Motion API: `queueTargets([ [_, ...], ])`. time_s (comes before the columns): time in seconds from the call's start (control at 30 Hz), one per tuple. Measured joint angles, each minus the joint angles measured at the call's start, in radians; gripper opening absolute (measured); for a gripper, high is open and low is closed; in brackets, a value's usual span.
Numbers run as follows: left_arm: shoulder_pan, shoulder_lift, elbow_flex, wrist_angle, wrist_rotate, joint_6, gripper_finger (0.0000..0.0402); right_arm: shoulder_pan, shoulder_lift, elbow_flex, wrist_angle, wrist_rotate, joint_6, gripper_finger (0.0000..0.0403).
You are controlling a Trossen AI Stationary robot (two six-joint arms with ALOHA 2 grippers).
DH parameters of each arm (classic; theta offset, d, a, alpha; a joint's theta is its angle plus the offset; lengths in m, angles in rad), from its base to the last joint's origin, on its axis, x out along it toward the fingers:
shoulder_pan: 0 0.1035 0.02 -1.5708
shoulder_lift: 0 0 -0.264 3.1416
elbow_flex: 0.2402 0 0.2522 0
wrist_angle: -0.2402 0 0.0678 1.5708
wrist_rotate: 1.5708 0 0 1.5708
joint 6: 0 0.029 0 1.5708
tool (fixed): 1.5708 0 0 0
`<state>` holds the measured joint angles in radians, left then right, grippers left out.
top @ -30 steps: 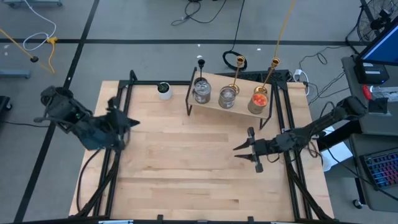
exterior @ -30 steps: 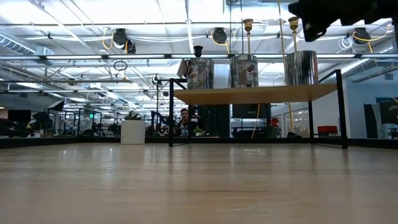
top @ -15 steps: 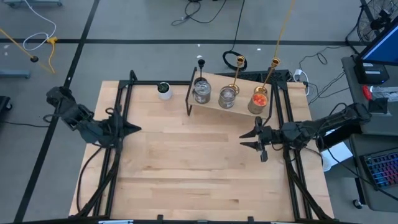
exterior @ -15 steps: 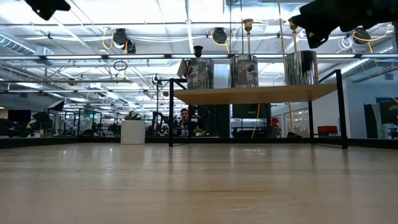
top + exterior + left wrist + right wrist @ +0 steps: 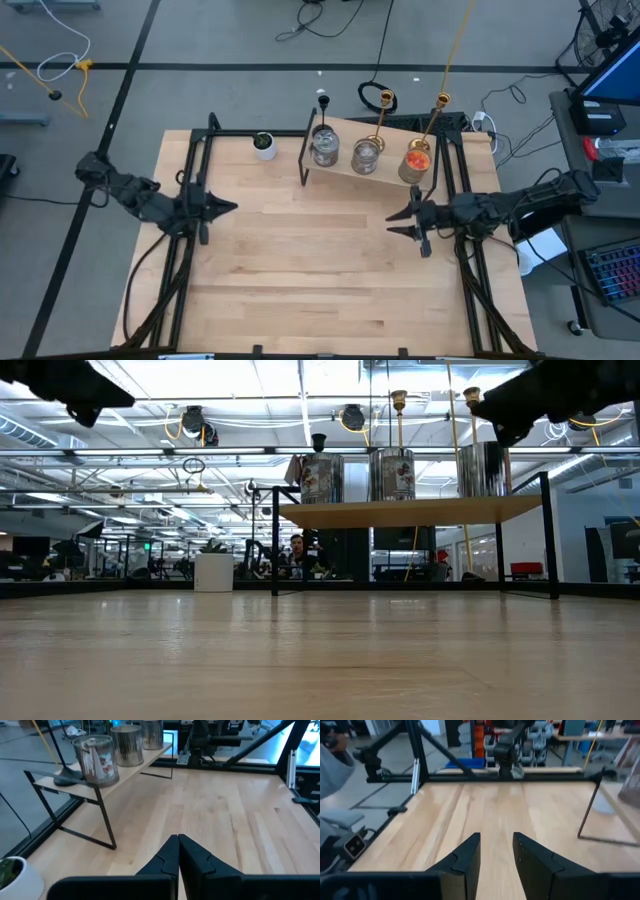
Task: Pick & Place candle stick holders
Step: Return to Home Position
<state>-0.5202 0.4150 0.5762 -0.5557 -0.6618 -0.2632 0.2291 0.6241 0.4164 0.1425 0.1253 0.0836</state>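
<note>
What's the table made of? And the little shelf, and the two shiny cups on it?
The table looks like pale, smooth wood: you can see grain lines and plank seams. The shelf seems to be a light wood board on thin black legs, probably metal. The shiny cups look like silvery, mottled glass, though they could be metal.

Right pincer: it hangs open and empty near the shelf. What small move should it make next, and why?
Probably pull the right pincer back toward its own side and shut it. It grips nothing, the holders stand on the shelf, and the left pincer is shut at its side.
</note>
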Motion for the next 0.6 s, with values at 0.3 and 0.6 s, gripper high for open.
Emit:
queueTargets([
  [0.3, 0.164, -0.071, -0.127, 0.17, 0.168, 0.082, 0.0004, 0.001, -0.024, 0.0, -0.028, -0.102, -0.04, 0.011],
  [0.6, 0.339, -0.121, -0.159, 0.269, 0.366, 0.303, 0.0004, 0.001, -0.093, 0.0, -0.036, -0.128, -0.102, 0.011],
])
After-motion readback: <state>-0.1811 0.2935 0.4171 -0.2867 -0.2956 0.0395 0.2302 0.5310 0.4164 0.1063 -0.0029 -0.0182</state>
